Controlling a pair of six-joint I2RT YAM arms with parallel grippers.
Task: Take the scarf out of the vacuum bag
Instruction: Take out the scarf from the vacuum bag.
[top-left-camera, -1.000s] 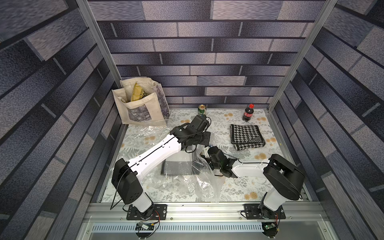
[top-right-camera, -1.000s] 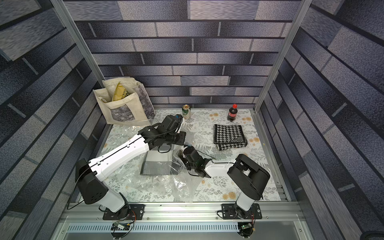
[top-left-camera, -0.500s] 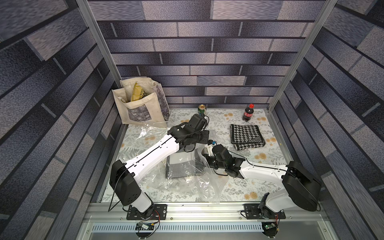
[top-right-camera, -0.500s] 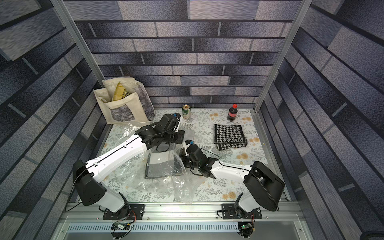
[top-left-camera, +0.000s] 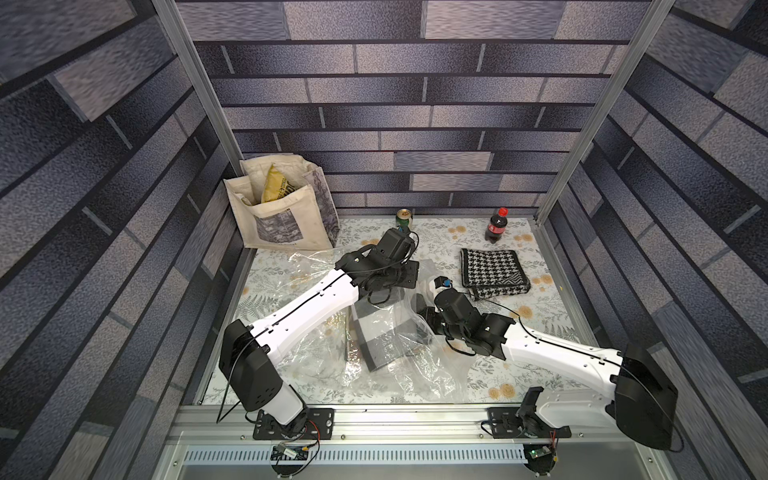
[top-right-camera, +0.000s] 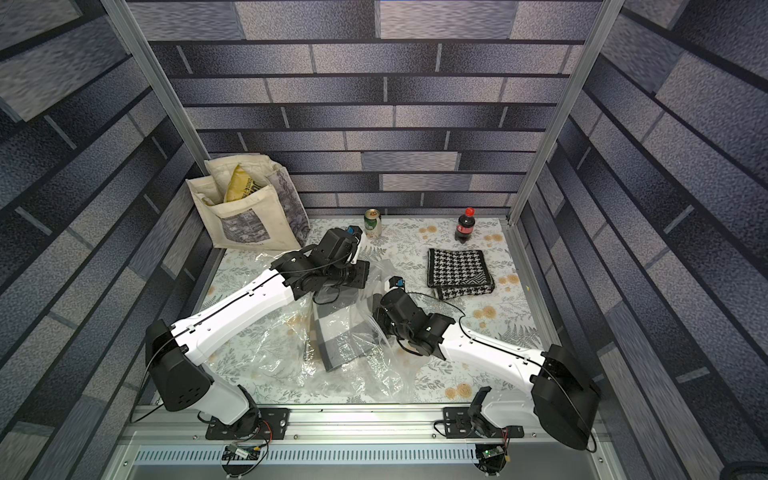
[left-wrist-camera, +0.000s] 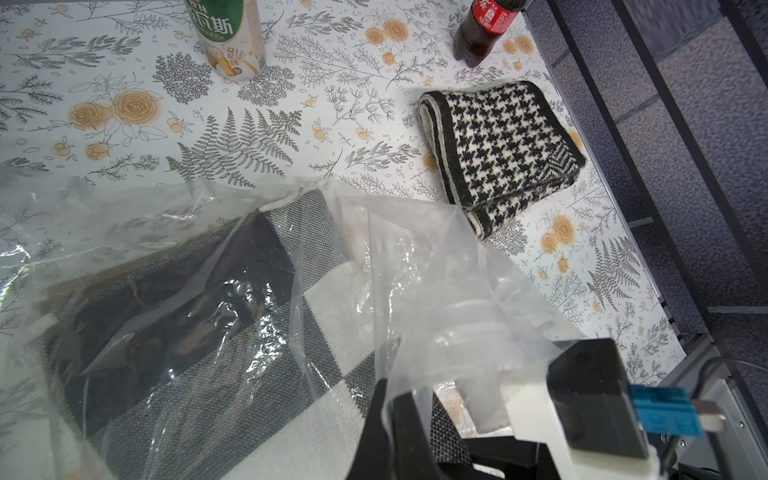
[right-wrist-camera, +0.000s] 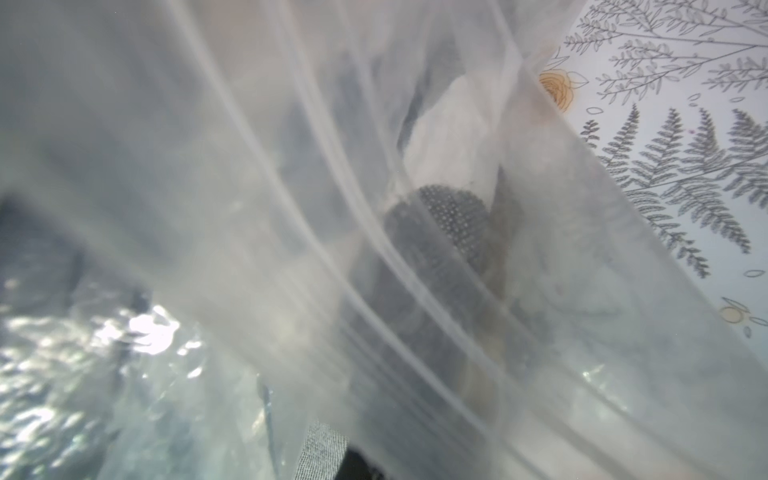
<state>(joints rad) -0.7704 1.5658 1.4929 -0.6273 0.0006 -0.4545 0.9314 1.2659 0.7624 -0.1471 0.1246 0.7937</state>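
Note:
The clear, crinkly vacuum bag (top-left-camera: 316, 345) (top-right-camera: 270, 345) lies across the middle of the table. Inside it the grey, white and black checked scarf (top-left-camera: 382, 332) (left-wrist-camera: 232, 332) stands tilted, its far end raised. My left gripper (left-wrist-camera: 392, 395) (top-left-camera: 401, 286) is above that end, shut on a lip of the bag's film. My right gripper (top-left-camera: 422, 328) (right-wrist-camera: 353, 469) is at the bag's mouth under the plastic, shut, with a strip of the scarf's grey weave at its finger. The bag's zip rails blur most of the right wrist view.
A folded black-and-white houndstooth scarf (top-left-camera: 492, 272) (left-wrist-camera: 503, 145) lies on the table at the back right. A cola bottle (top-left-camera: 496, 226) and a green can (top-left-camera: 404, 218) stand along the back wall. A cream tote bag (top-left-camera: 282, 220) stands in the back left corner.
The checked scarf has turned from lying flat to tilted, and has shifted right inside the bag. The right arm has stretched out low. The left gripper has stayed nearly still, holding the bag's lip.

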